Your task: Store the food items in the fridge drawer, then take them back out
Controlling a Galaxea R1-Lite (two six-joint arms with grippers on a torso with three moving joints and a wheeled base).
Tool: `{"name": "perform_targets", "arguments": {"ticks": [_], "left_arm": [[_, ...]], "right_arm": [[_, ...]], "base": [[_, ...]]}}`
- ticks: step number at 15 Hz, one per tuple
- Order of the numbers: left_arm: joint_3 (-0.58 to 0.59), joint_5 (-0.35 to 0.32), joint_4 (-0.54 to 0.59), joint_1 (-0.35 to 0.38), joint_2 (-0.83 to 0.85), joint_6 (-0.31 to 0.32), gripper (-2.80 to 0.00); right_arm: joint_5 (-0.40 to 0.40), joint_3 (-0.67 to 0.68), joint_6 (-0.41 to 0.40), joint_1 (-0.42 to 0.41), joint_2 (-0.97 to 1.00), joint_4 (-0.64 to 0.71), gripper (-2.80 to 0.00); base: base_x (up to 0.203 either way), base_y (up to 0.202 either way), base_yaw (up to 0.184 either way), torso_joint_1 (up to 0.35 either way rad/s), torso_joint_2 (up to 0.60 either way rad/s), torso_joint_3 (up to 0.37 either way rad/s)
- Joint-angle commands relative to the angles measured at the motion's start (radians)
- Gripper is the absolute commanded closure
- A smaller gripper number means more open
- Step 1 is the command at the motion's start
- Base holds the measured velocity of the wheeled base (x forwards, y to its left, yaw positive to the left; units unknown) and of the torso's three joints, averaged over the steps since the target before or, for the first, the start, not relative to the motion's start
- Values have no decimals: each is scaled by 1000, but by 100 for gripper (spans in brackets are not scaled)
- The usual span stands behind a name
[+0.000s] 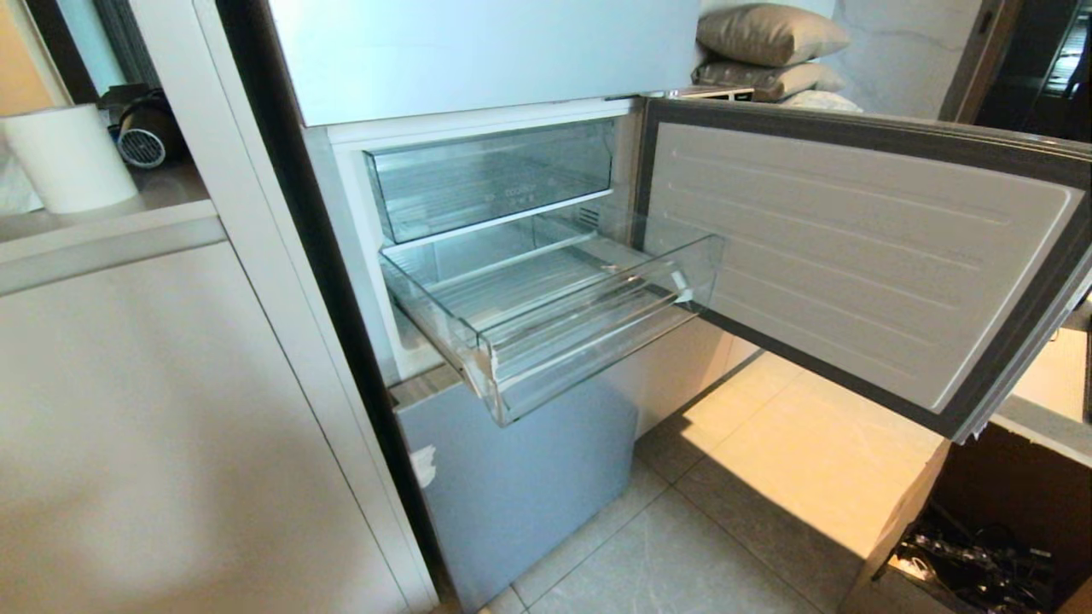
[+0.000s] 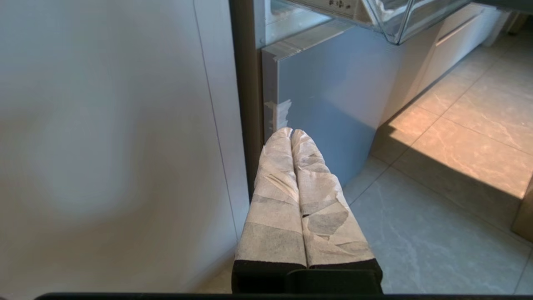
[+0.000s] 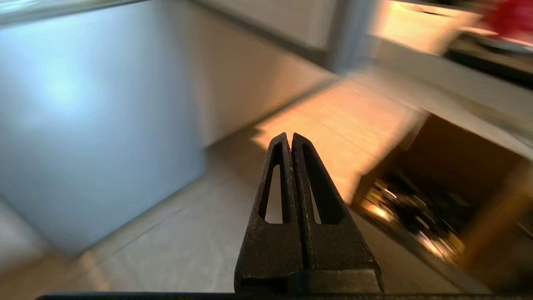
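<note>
The fridge point(image 1: 520, 477) stands with its middle door point(image 1: 853, 256) swung wide to the right. The clear fridge drawer point(image 1: 589, 341) is pulled out over the lower panel and holds nothing. Neither arm shows in the head view. My left gripper point(image 2: 290, 132), its fingers wrapped in pale tape, is shut and empty, low in front of the fridge's lower panel point(image 2: 333, 91), below the drawer's corner point(image 2: 399, 21). My right gripper point(image 3: 289, 136) is shut and empty above the floor. A blurred red shape point(image 3: 510, 18) sits on a far ledge; I cannot tell whether it is a food item.
A second clear bin point(image 1: 490, 179) with a flat front sits pushed in above the drawer. Beige cabinets point(image 1: 153, 426) flank the fridge on the left, with a white roll point(image 1: 68, 158) on their counter. A brown box of dark cables point(image 1: 981, 537) stands under the open door.
</note>
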Motion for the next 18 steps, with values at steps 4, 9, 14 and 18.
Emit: {"name": "perform_targets", "arguments": {"ticks": [4,9,14,18], "left_arm": [[2,0,0,1,-2,0,0],[2,0,0,1,-2,0,0],[2,0,0,1,-3,0,0],[2,0,0,1,-2,0,0]], "right_arm": [[-176,-197,163,-153,580,-21,0],[-32,-416,226,-598,1021,-210,-280],[5,-495,236,-802,1311,-530,-280],[10,-551,231,-890,1487,-768,-280]], "base": [[0,0,0,0,0,0],[0,0,0,0,0,0],[0,0,0,0,0,0],[0,0,0,0,0,0]]}}
